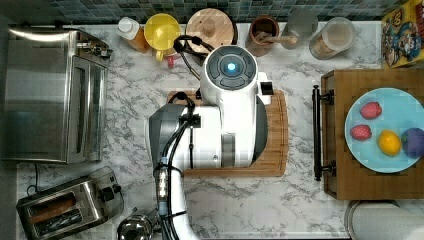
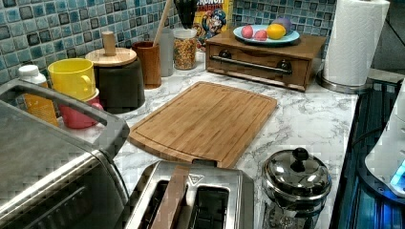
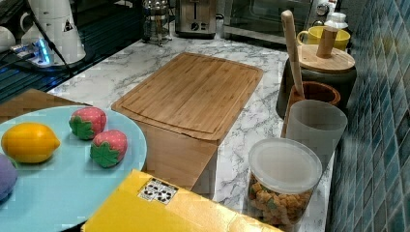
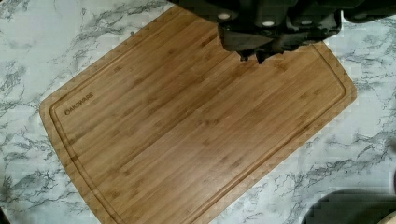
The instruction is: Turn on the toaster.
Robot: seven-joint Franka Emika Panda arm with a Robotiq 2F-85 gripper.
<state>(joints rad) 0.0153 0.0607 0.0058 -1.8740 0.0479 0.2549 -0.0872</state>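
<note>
Cutting board (image 1: 277, 150) sits mid-counter under the arm (image 1: 220, 125). In the top view's left, the toaster (image 1: 70, 202) is just below the toaster oven (image 1: 52, 95), kettle (image 1: 135, 227) beside it.

The arm (image 1: 220, 125) is glossy white with dark grey joint bands; a round grey cap bears a glowing blue light. Black cables run along its side; the gripper (image 4: 254, 56) is black, its housing studded with pale screws.

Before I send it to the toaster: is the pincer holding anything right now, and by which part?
Nothing is held. The pincer hangs shut above the bare cutting board, with nothing between its tips; the toaster sits untouched.
</note>
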